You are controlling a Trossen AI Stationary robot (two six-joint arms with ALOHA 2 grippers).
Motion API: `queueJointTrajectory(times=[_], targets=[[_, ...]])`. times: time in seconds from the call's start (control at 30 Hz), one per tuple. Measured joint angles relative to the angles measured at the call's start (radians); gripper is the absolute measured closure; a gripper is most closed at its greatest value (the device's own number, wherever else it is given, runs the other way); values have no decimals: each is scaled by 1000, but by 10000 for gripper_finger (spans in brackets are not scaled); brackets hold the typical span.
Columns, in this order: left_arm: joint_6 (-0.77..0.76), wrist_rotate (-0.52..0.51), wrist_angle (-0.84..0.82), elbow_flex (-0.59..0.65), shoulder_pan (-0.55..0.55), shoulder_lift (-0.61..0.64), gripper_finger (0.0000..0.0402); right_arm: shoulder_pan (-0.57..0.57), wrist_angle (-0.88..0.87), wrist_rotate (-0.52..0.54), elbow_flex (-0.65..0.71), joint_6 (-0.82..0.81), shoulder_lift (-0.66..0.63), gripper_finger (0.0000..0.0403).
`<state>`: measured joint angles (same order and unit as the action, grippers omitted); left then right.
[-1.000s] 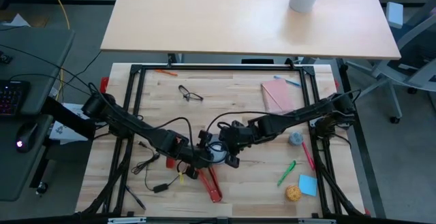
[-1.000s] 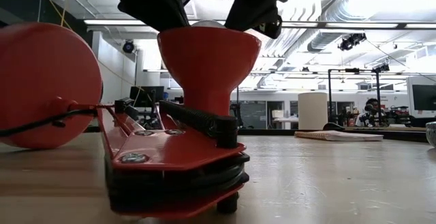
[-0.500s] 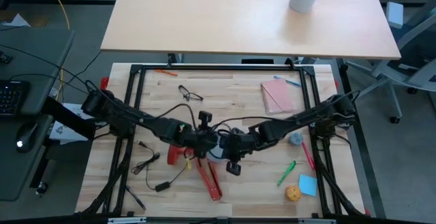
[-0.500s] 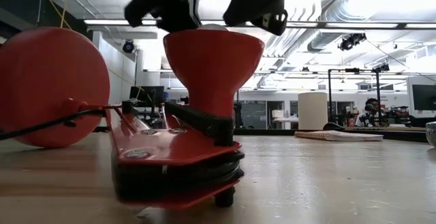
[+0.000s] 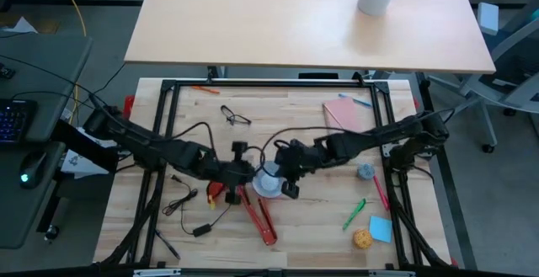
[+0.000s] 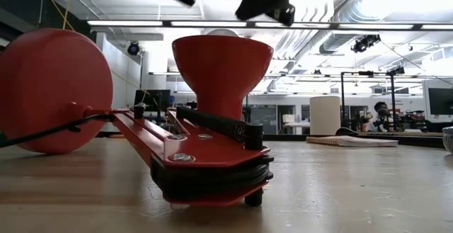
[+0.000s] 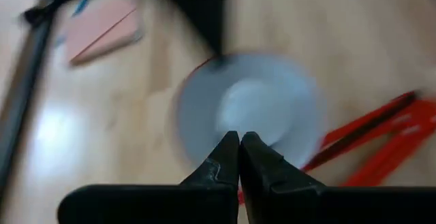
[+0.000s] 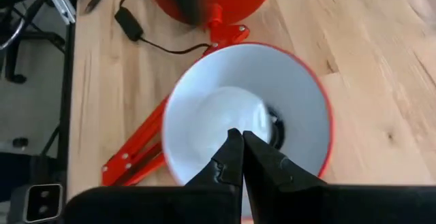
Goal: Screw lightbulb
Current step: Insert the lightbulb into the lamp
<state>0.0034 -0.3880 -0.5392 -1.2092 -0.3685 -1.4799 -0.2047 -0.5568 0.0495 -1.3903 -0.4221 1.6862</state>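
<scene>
I see both grippers pressed together and holding nothing: the left gripper (image 5: pixel 245 169) and right gripper (image 5: pixel 282 176) hover at centre frame, either side of the lamp shade (image 8: pixel 248 112). The lightbulb (image 8: pixel 235 118) sits inside that shade on the desk (image 5: pixel 295 117). No writing is legible.

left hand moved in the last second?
Yes. In the high view the left hand has shifted slightly up, toward the glasses.
</scene>
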Motion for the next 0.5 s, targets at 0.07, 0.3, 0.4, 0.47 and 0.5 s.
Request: queueJointTrajectory(times=[0.07, 0.3, 0.4, 0.47, 0.5], targets=[[9, 38, 94, 20, -30, -9, 402, 27, -2, -32, 0, 32, 10, 403], [59, -18, 180, 31, -78, -103, 402, 88, 6, -106, 0, 109, 16, 403], [84, -10, 197, 31, -76, -146, 402, 107, 8, -128, 0, 113, 16, 403], [109, -10, 211, 31, -76, -165, 401, 114, 8, -135, 0, 113, 16, 403], [116, -10, 221, 31, -74, -173, 402, 115, 7, -137, 0, 113, 16, 403]])
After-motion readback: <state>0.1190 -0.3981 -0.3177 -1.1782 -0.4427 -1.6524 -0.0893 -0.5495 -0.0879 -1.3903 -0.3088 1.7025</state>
